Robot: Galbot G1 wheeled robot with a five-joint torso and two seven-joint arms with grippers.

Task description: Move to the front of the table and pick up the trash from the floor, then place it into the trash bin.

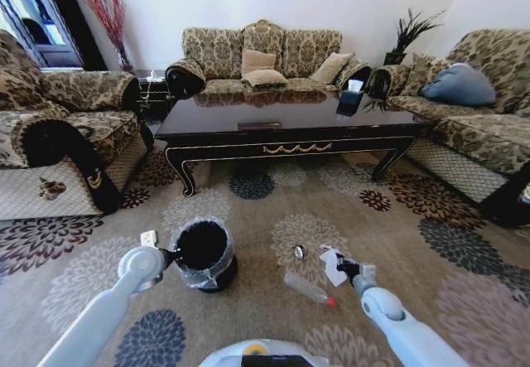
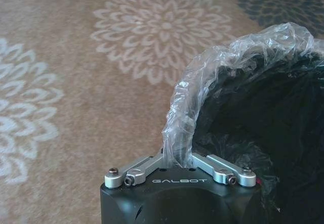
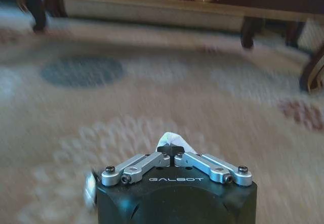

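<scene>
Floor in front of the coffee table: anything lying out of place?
Yes. A clear bottle lies on its side and a tiny silvery piece sits loose on the carpet, beside the trash bin.

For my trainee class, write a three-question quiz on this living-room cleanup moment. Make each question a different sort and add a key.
1. True or false: the bottle lies inside the bin.
2. What is the left gripper clamped on? A) a table leg B) the bin's liner C) the bottle
3. Fill in: the right gripper has its jaws shut on a small ____ piece.

Key
1. False: the bottle lies on the carpet, beside the bin.
2. B
3. White: it holds the white piece.
</scene>
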